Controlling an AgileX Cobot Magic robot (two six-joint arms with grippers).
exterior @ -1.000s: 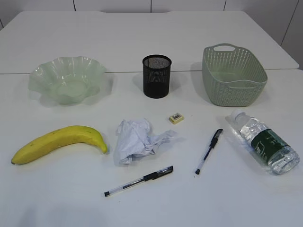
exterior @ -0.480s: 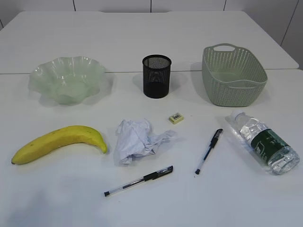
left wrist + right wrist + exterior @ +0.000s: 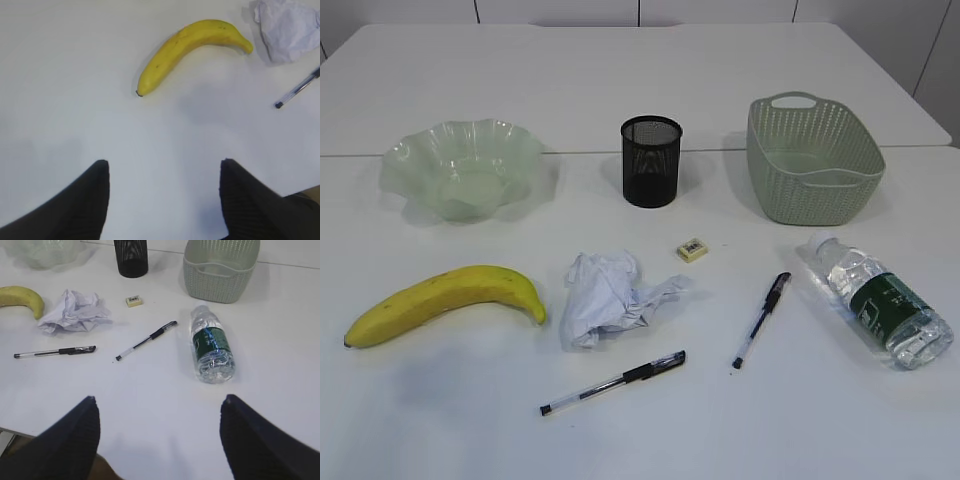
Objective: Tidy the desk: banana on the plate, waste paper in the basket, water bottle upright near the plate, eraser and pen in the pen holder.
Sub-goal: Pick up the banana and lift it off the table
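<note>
A yellow banana lies at the front left; the left wrist view shows it ahead of my open, empty left gripper. Crumpled waste paper lies mid-table. A small eraser sits behind it. Two black pens lie flat. A water bottle lies on its side at the right, ahead of my open, empty right gripper in the right wrist view. A pale green plate, black mesh pen holder and green basket stand at the back. Neither gripper shows in the exterior view.
The white table has a seam line running across behind the plate and basket. Its near edge shows at the lower left of the right wrist view.
A faint shadow on the table at the front left has shifted slightly. No object has moved.
</note>
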